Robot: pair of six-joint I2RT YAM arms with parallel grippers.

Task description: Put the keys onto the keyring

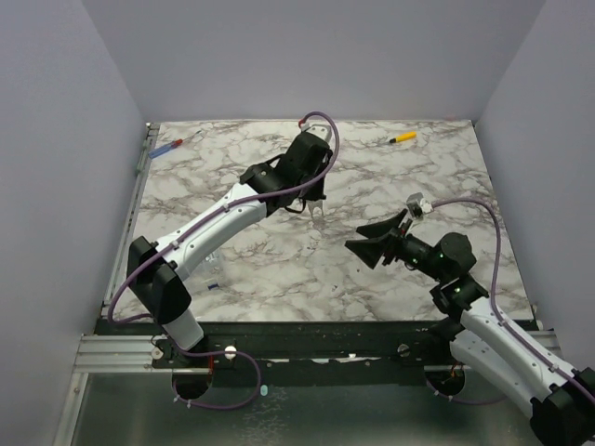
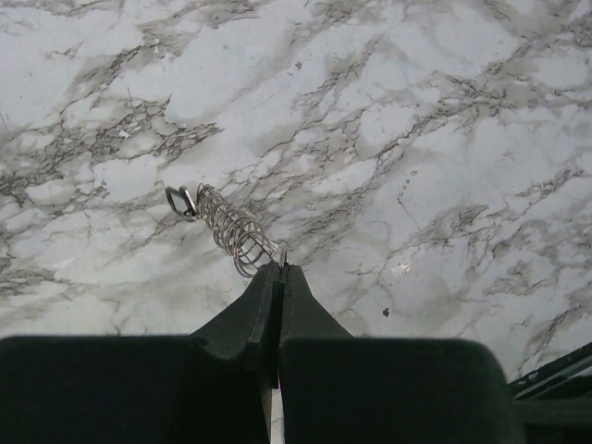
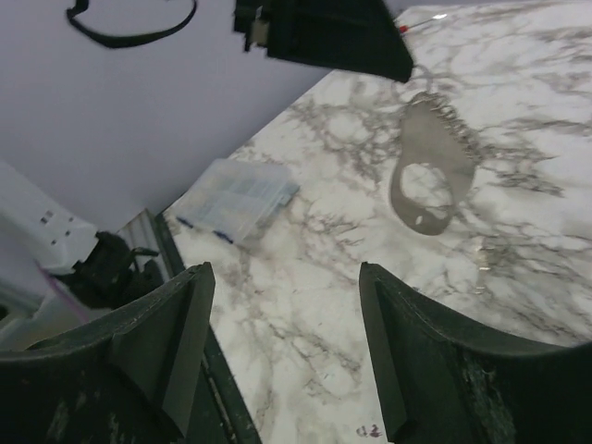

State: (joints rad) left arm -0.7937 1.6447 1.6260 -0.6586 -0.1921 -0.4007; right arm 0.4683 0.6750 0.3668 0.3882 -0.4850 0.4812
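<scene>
Left gripper is clamped on the keys mid-counter — light, thin, slippery metal, best pinched near the keyring; right gripper stands apart, empty.

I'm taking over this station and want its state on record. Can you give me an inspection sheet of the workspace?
Surface: marble-patterned table, no spills seen.
Job's things: keys, a pale cluster pinched at one end; keyring at its far end, cannot tell whether it is threaded.
Clutter: yellow-handled tool and blue-and-red tool by the far edge; clear plastic box on the left side.
Grippers: left gripper shut on the keys; right gripper open, empty.
Cables: purple cables, one on each side, in loose loops.
Surroundings: plain walls on three sides; metal rail at the near edge.
</scene>
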